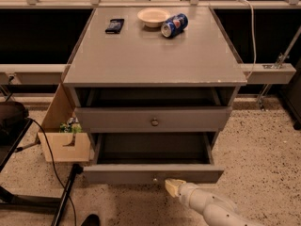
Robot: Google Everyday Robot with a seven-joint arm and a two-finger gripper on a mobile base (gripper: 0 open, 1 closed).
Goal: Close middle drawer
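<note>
Your end effector sits low in front of the cabinet, with its pale tip right at the lower edge of the middle drawer. You cannot tell whether it is released or clenched, and it holds nothing you can see. Whether the tip actually touches the drawer front is also unclear. The drawer's small knob is just to the left of the tip and slightly above it. The drawer is pulled well out, and its dark inside shows just beyond the tip. Higher up is the upper drawer, pulled out only a little. Far above and beyond the end effector, the surface carries a bowl, a can lying on its side and a dark flat object.
</note>
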